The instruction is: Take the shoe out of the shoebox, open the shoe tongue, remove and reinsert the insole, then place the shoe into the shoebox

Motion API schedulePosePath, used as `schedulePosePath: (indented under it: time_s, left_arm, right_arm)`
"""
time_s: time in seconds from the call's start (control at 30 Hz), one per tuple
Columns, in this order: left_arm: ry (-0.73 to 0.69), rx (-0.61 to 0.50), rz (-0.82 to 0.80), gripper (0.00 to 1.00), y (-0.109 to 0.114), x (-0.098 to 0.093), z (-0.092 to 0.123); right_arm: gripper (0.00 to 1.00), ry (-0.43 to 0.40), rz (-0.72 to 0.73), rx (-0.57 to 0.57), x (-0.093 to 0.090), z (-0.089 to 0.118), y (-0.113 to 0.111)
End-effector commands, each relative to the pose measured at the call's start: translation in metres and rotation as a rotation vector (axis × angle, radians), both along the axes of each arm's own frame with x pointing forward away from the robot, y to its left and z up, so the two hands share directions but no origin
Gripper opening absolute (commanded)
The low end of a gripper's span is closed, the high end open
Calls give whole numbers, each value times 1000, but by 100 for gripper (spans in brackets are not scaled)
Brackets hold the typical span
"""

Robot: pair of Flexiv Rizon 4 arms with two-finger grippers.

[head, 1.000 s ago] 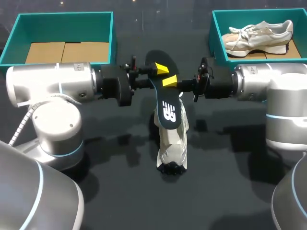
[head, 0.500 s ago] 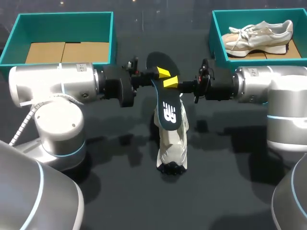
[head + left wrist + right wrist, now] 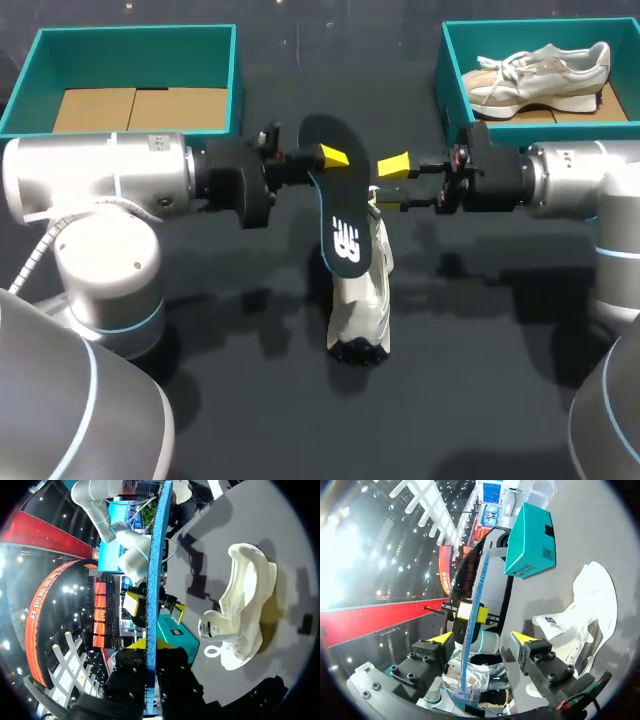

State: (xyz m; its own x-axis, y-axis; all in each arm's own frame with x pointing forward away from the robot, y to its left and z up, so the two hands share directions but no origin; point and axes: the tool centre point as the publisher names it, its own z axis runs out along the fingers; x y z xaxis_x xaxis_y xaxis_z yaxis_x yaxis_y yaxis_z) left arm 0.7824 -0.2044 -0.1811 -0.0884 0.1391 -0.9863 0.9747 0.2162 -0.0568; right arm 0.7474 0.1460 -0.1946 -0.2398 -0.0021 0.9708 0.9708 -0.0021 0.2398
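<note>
Mid-frame, L jaws alone pinch insole (image 3: 338, 200) near its top end, above shoe (image 3: 358, 297) on worktop (image 3: 470, 360); R jaws open, off right. Risk: insole pivots/slips, or snags & tips unheld shoe when refitted.

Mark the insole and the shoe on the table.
insole (image 3: 338, 205), head view, middle of its black face
shoe on the table (image 3: 360, 305), head view, white upper below the insole

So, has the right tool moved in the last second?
Yes: the right tool has backed rightward off the insole, toward the right shoebox.
</note>
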Motion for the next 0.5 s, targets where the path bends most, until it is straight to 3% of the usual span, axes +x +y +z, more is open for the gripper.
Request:
schedulePosePath:
  time_s: [0.03, 0.07, 0.4, 0.5]
  left_arm:
    - [-4, 48, 0, 0, 26, -27, 9]
    - [-31, 100, 10, 0, 29, -32, 10]
    - [-31, 100, 10, 0, 29, -32, 10]
    - [16, 90, -23, 0, 28, -34, 16]
  right_arm:
    - [100, -52, 50, -23, -3, 4, -32]
    - [100, -52, 50, -23, -3, 4, -32]
    - [100, -52, 50, -23, -3, 4, -32]
    - [100, -205, 77, -70, -10, 3, -45]
